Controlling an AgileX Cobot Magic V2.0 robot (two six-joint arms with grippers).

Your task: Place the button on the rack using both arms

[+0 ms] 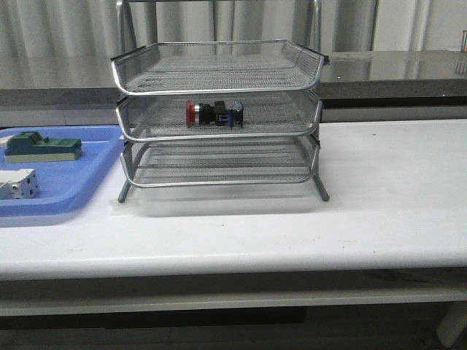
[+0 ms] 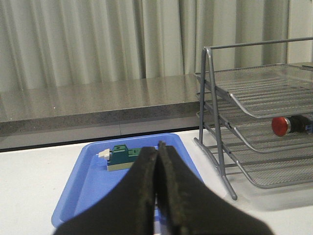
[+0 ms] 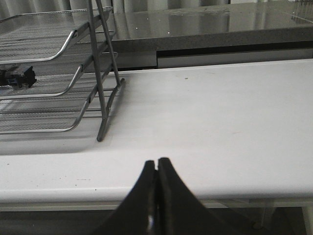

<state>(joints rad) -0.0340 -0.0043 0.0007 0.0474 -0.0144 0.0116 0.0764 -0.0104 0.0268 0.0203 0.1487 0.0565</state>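
In the middle tier of the rack, the button lies on its side, red cap toward the blue tray. Both the left tool and the right tool sit pressed closed, empty, well apart from the rack on the counter.

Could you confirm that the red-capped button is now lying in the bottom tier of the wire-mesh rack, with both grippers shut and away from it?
Not quite: the button lies in the middle tier of the rack, not the bottom one, as the front view shows. The rest holds: the left gripper and right gripper are both shut and away from it.
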